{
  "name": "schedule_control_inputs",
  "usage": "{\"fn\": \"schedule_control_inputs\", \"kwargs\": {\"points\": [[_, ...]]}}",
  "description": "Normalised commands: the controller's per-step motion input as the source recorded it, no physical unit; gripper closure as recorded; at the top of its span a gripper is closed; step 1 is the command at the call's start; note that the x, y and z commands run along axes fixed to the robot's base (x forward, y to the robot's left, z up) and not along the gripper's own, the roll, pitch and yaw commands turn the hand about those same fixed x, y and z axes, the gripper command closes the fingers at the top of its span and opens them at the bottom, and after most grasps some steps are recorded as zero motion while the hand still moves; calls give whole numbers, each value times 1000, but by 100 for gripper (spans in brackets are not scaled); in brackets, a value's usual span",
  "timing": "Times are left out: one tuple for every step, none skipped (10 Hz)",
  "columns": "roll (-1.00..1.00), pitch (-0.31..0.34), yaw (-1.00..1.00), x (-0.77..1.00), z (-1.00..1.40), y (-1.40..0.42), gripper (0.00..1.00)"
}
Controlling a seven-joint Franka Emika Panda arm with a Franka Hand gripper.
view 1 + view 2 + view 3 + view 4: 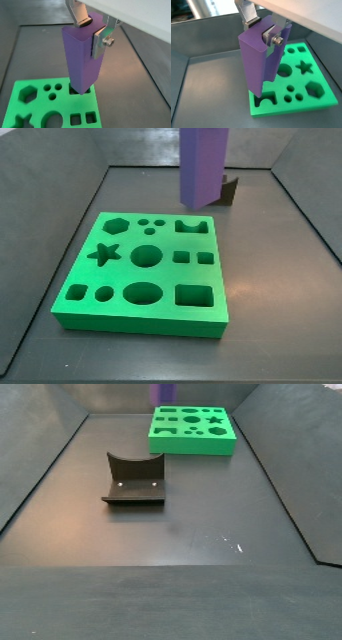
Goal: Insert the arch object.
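Gripper (94, 31) above green board (94, 308), jaws clamped on arch (84, 57) top, held upright. Lower end hangs just over arch slot (194, 225) (alignment looks close). Descend slowly, keep vertical, match groove side to slot.

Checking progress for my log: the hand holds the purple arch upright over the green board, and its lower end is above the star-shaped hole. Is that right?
Not quite. The hand does hold the arch upright over the board, but its lower end is above the arch-shaped hole at the board's edge, not the star-shaped hole. A side view shows the star hole lying well away from it.
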Motion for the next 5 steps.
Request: {"fn": "schedule_control_inputs", "kwargs": {"points": [[0,0,-997,34,-214,37,100],[21,0,-1000,0,-220,0,100],[47,16,-1000,-11,-251,0,100],[49,14,-1000,-17,-254,0,100],[50,14,-1000,-17,-254,0,100]]}}
